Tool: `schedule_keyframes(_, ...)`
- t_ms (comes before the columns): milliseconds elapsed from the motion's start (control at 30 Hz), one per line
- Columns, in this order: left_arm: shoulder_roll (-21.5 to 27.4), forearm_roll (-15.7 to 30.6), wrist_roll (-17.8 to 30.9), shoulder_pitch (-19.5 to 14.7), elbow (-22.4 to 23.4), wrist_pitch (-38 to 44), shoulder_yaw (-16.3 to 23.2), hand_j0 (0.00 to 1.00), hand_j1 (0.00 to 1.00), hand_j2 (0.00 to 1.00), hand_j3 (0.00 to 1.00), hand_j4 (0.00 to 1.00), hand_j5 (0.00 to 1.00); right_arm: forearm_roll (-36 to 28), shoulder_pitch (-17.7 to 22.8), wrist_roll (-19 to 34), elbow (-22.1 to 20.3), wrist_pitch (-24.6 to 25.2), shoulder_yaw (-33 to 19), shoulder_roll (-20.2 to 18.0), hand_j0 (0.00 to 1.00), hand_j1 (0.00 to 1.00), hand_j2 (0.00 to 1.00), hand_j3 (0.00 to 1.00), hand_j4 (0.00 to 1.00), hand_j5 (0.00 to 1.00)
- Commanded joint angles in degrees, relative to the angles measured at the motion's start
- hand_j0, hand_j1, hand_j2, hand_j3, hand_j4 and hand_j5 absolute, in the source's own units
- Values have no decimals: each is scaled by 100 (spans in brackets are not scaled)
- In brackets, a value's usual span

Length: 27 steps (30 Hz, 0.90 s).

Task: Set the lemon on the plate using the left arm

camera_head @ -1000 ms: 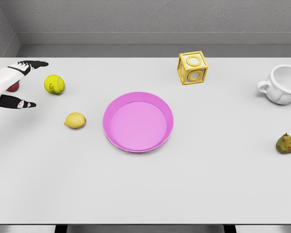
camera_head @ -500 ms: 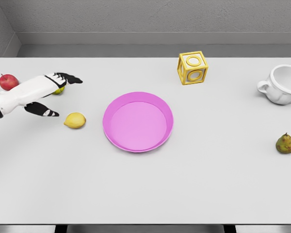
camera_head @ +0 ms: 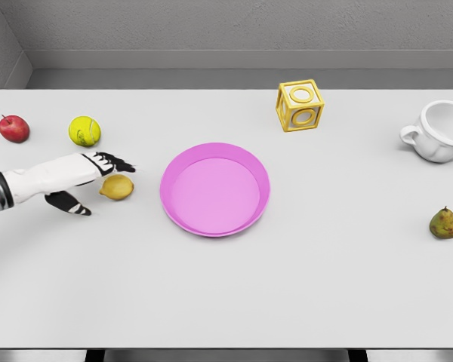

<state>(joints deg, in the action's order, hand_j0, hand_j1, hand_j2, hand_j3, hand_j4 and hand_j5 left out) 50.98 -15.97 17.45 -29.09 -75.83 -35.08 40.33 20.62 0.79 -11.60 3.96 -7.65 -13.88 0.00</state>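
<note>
A yellow lemon [camera_head: 118, 188] lies on the white table just left of the pink plate [camera_head: 178, 220], which holds nothing. My left hand [camera_head: 90, 182] reaches in from the left edge with its fingers [camera_head: 115, 162] spread just above the lemon and the thumb [camera_head: 69, 204] lower left of it. The hand is open and the lemon still rests on the table, partly covered by the fingers. The right arm is out of view.
A tennis ball [camera_head: 84, 130] and a red apple [camera_head: 13, 128] sit at the far left behind the hand. A yellow ring-faced cube [camera_head: 300, 105] stands behind the plate. A white cup [camera_head: 439, 131] and a pear [camera_head: 445, 223] are at the right edge.
My left hand has swept right and toward the front, from beside the tennis ball to over the lemon, uncovering the apple and the ball. The lemon has not moved.
</note>
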Motion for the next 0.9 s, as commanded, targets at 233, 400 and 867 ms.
schedule_keyframes(233,-62,58,4,-53,138,8,-16,100,100,100,100,100,100,-5,-9,0,-1,0,0,0,100,100,100,100,100,100)
schedule_keyframes(400,-141,-12,4,-70,112,8,-139,100,100,100,100,100,100,3,-9,0,-1,0,0,0,100,100,100,100,100,100)
schedule_keyframes(867,-291,-328,12,-105,121,8,-60,90,90,90,90,90,90,-5,-9,0,-1,0,0,0,100,100,100,100,100,100)
